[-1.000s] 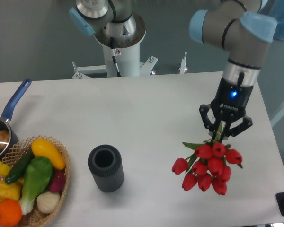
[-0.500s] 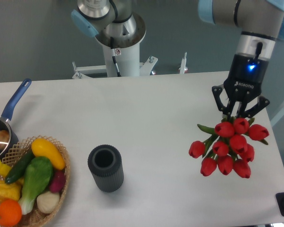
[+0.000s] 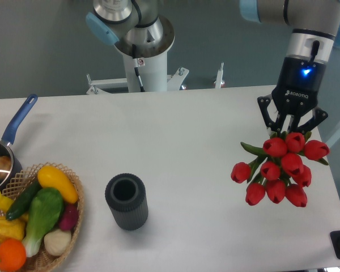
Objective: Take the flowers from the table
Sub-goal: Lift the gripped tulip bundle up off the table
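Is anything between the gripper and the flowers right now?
No. The gripper is already shut on the stems of the flowers, with the red blooms hanging below it over the right side of the table. Nothing visible sits between them.

So over the last second the gripper (image 3: 292, 134) has gone up and drifted toward the right edge of the tabletop (image 3: 175, 141), and the flowers (image 3: 280, 170) went along with it, pinched by the stems between the jaws. A second ago the red heads sat lower, closer to the front edge; now the whole bunch hangs higher and further right, heads down under the jaws, looking lifted off the surface. Most of that travel happened in the first half second, the last bit is just a small nudge up and right.
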### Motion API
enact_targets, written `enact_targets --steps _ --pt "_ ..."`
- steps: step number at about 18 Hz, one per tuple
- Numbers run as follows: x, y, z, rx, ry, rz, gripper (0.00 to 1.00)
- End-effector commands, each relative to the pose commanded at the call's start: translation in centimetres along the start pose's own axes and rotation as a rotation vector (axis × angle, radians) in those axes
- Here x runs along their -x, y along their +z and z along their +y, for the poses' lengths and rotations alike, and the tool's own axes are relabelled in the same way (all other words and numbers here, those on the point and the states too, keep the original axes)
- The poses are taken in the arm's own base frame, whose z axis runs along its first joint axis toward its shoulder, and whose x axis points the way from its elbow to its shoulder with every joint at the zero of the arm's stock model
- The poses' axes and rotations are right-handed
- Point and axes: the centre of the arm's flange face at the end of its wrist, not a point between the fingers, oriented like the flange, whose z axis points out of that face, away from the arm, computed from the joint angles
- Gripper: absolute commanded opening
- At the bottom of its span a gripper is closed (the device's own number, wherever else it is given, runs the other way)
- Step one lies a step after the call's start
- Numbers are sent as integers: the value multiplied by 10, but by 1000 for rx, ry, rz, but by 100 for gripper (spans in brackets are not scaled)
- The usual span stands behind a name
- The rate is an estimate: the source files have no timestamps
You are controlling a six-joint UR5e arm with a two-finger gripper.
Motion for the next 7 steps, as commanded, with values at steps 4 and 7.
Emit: enact_targets --steps 4,7 --pt "0 -2 -1 -3 -1 -3 21" --pt "0 -3 -2 -6 0 -2 21"
